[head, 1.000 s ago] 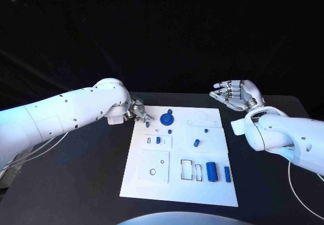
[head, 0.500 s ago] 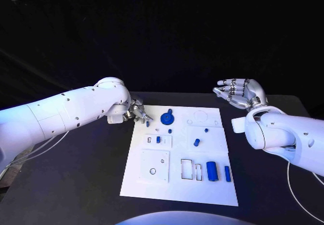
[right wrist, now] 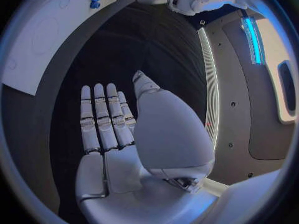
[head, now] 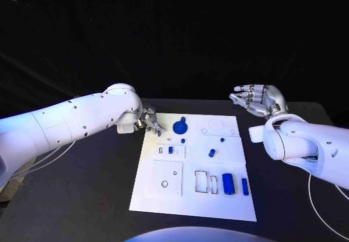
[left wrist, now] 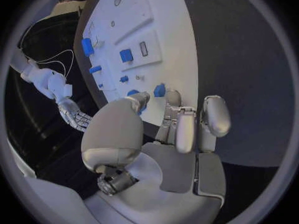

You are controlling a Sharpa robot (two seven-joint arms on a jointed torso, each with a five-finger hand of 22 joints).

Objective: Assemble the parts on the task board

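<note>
The white task board (head: 218, 201) lies mid-table with several blue parts on it. My left hand (head: 149, 121) hovers at its far left corner. In the left wrist view a small blue part (left wrist: 159, 90) sits at the board's edge between the thumb tip and a fingertip (left wrist: 171, 97) of that hand (left wrist: 168, 129). Whether they grip it I cannot tell. The same part (head: 159, 133) shows just under the fingers in the head view. My right hand (head: 258, 101) is raised beyond the board's far right corner, fingers (right wrist: 102, 119) extended and close together, holding nothing.
On the board lie a large round blue part (head: 180, 126), a short peg (head: 212, 153), a blue cylinder (head: 227, 184) and a slim bar (head: 245, 187) near the front right. Black table (head: 80, 201) surrounds the board on all sides.
My right hand has barely moved. My left hand has stayed almost still; the small blue part stays where it was.
</note>
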